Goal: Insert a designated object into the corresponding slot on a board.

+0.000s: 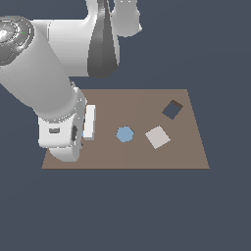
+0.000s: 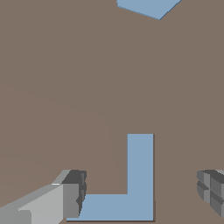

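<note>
In the wrist view a flat light-blue L-shaped block lies on the brown board. My gripper is open right over it. One finger stands at the end of the L's short arm, and the other finger stands well off the far side of its long arm. Nothing is held. In the exterior view my hand hangs low over the board on the exterior view's left and hides the block. The slot is in view.
A light-blue hexagonal piece lies mid-board, and its edge also shows in the wrist view. Beside it lies the designated object, a pale beige square. A dark square cut-out sits toward the board's far corner on the exterior view's right.
</note>
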